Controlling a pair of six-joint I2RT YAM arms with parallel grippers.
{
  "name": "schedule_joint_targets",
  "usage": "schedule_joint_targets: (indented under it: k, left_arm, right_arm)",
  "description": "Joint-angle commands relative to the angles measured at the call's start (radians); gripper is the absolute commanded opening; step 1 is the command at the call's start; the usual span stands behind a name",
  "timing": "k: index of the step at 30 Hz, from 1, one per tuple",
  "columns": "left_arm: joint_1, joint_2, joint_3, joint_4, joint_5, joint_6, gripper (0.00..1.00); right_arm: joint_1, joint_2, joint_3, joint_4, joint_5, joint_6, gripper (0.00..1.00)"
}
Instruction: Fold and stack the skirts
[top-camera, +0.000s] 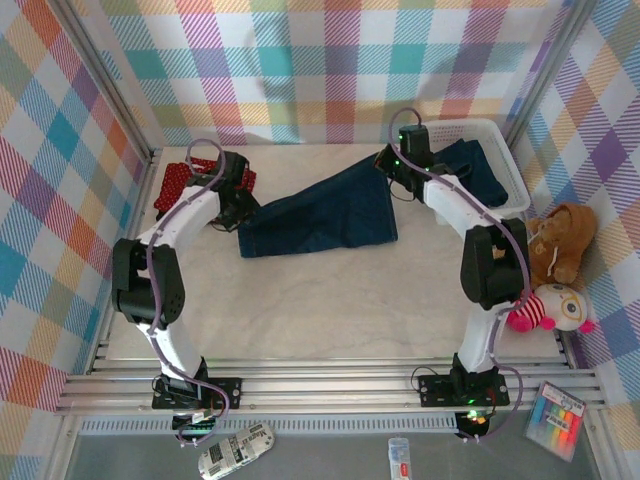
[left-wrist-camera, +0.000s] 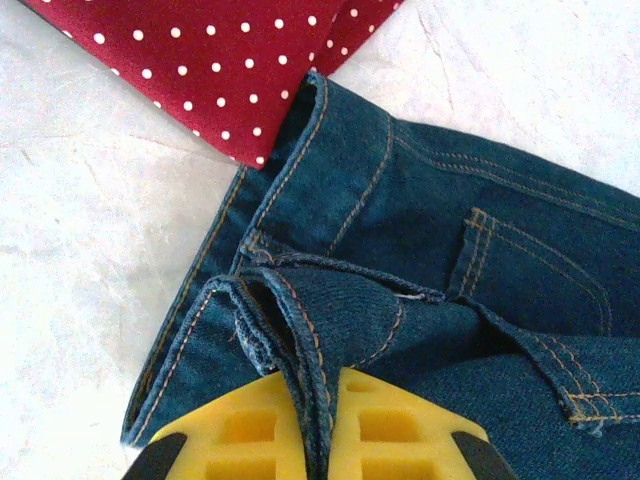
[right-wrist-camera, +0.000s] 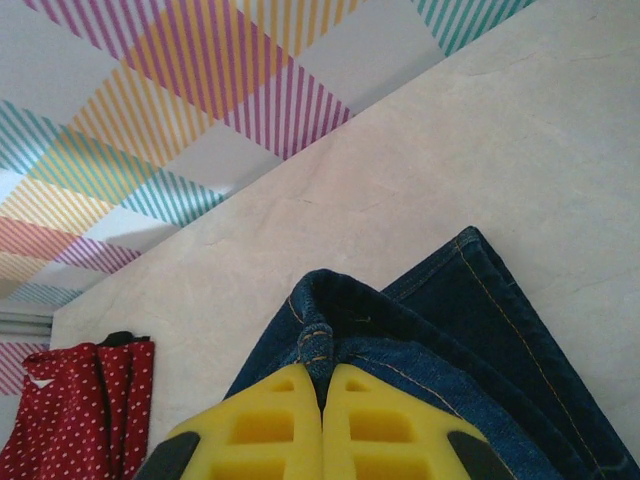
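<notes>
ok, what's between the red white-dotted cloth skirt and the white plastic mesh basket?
Top external view: a dark blue denim skirt lies spread on the table there, its ends pinched by the left gripper and right gripper.

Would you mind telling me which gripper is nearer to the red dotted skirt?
Left. The left gripper, shut on the denim skirt at one edge, sits close beside the red dotted skirt; the right gripper pinches the denim's other end, much farther away.
</notes>
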Motion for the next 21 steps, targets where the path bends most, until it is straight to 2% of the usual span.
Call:
schedule_joint_targets:
  k: [1, 2, 3, 6, 7, 8, 9, 10, 12, 14, 17, 21]
  left_arm:
    - [0.030, 0.083, 0.049, 0.001, -0.002, -0.017, 0.01]
    - [0.035, 0.108, 0.069, -0.002, 0.014, -0.019, 0.03]
    - [0.040, 0.132, 0.094, -0.005, 0.032, -0.019, 0.12]
    - [0.042, 0.151, 0.163, -0.033, 0.076, 0.001, 0.72]
    - [0.040, 0.135, 0.175, -0.044, 0.079, 0.006, 0.84]
    - [0.037, 0.115, 0.171, -0.046, 0.075, 0.010, 0.95]
    - [0.034, 0.086, 0.151, -0.036, 0.066, 0.010, 1.00]
    - [0.028, 0.058, 0.122, -0.016, 0.069, 0.010, 1.00]
    - [0.014, 0.025, 0.077, 0.014, 0.105, 0.010, 1.00]
    - [-0.017, 0.020, 0.072, 0.023, 0.150, 0.031, 1.00]
    - [-0.068, 0.053, 0.088, 0.066, 0.246, 0.067, 1.00]
    - [-0.086, 0.189, 0.164, 0.078, 0.306, 0.073, 1.00]
  right_arm:
    - [-0.019, 0.065, 0.063, 0.024, 0.039, 0.054, 0.00]
    - [-0.021, 0.086, 0.082, 0.025, 0.041, 0.055, 0.02]
    - [-0.024, 0.113, 0.115, 0.018, 0.027, 0.054, 0.12]
    - [-0.036, 0.129, 0.167, -0.032, -0.022, 0.036, 0.55]
    - [-0.036, 0.113, 0.163, -0.047, -0.035, 0.018, 0.69]
    - [-0.035, 0.093, 0.151, -0.067, -0.048, 0.008, 0.77]
    - [-0.031, 0.068, 0.124, -0.084, -0.061, -0.001, 0.86]
    - [-0.023, 0.040, 0.082, -0.090, -0.075, 0.000, 0.95]
    - [-0.005, -0.002, -0.008, -0.061, -0.119, 0.007, 0.99]
    - [0.018, -0.020, -0.063, -0.042, -0.157, 0.004, 0.99]
    - [0.048, 0.011, -0.052, -0.074, -0.215, -0.010, 0.99]
    - [0.066, 0.087, -0.030, -0.099, -0.277, 0.048, 0.99]
